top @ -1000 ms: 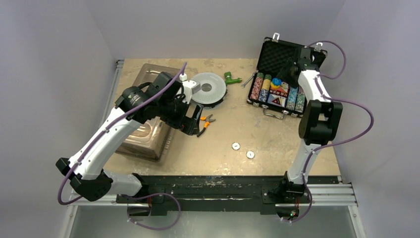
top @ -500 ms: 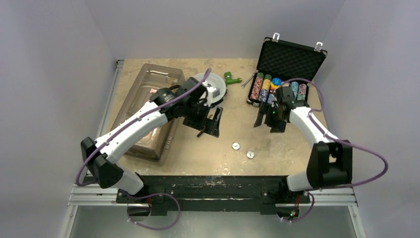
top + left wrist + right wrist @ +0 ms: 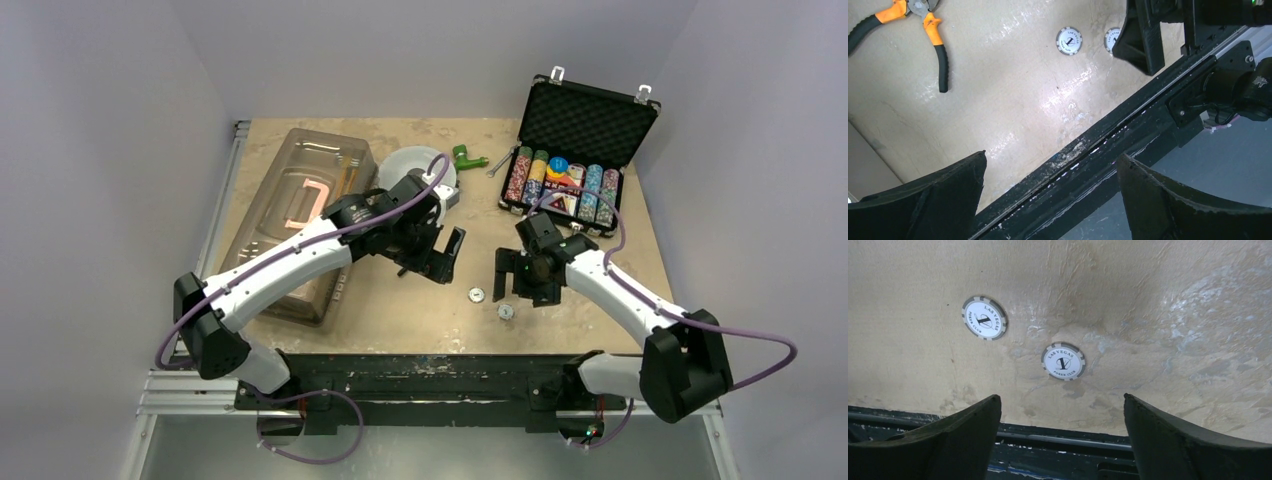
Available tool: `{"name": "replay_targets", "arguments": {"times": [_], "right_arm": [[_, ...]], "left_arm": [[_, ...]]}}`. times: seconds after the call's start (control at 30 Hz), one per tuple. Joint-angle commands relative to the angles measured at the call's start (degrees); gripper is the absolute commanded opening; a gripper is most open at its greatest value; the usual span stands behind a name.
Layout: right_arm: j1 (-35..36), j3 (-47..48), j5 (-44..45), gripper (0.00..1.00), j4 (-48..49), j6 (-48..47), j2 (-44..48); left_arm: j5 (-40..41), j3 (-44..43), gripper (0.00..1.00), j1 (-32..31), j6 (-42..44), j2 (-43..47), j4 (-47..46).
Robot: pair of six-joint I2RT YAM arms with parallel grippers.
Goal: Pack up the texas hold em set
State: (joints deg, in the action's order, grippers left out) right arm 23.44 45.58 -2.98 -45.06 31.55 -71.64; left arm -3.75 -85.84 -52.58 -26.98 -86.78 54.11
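Top external view: the black briefcase (image 3: 590,118) stands open at the far right corner of the counter (image 3: 560,330). Its foam-lined lid is raised against the back wall, and the chip rows (image 3: 560,182) fill its tray, with small coloured buttons among them.

Two loose chips (image 3: 476,295) (image 3: 506,312) lie flat on the counter, well apart from the briefcase. They are off its front left corner, toward the arms' bases, and close to the counter's near edge, where a black rail (image 3: 430,368) runs.

The right end effector (image 3: 520,285) hangs between the briefcase and these chips. Its fingers are spread wide and hold nothing. In the right wrist view both chips show beyond the parted fingers. One chip (image 3: 1063,361) is centred between them and the other (image 3: 984,317) sits apart from it, with bare counter all round both.

The left end effector (image 3: 437,258) is farther from the briefcase, on the far side of the chips. It too is spread wide and empty. Its wrist view shows orange-handled pliers (image 3: 923,20) on the counter, and one right finger partly hides one of the chips.

The strip of counter from the briefcase's front latches down to the chips is bare. A clear bin (image 3: 300,215) and a grey spool (image 3: 410,170) lie much farther left of the briefcase.
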Motion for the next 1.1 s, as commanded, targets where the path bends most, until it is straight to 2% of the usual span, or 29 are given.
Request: {"name": "replay_targets", "arguments": {"times": [0.0, 0.17, 0.27, 0.37, 0.5, 0.77, 1.07], "right_arm": [[2.56, 2.26, 5.44, 0.99, -2.43, 2.28, -1.30], [1.44, 1.55, -1.24, 0.99, 0.86, 4.09, -4.43], [1.47, 1.24, -1.40, 0.98, 2.74, 3.69, -5.26], [1.51, 2.19, 2.54, 0.87, 2.84, 3.31, -5.60], [2.00, 2.80, 2.90, 0.74, 4.00, 3.12, -6.89], [5.39, 3.11, 3.90, 0.68, 4.16, 3.34, -11.85], [7.10, 2.78, 6.49, 0.66, 4.87, 3.82, -14.21]], "left_arm": [[1.73, 0.30, 0.98, 0.11, -1.02, 3.42, -3.18], [2.75, -1.46, 0.98, 0.19, 1.30, 3.83, -0.90], [3.56, -1.94, 0.99, 0.22, 3.16, 4.67, -0.04], [3.51, -2.00, 0.99, 0.28, 4.24, 4.95, 0.80], [2.67, -1.04, 0.99, 0.26, 4.22, 5.24, 1.25], [1.12, -0.02, 0.99, 0.26, 4.13, 5.57, 0.96], [0.54, -0.42, 1.00, 0.28, 4.13, 5.08, 0.92]]}}
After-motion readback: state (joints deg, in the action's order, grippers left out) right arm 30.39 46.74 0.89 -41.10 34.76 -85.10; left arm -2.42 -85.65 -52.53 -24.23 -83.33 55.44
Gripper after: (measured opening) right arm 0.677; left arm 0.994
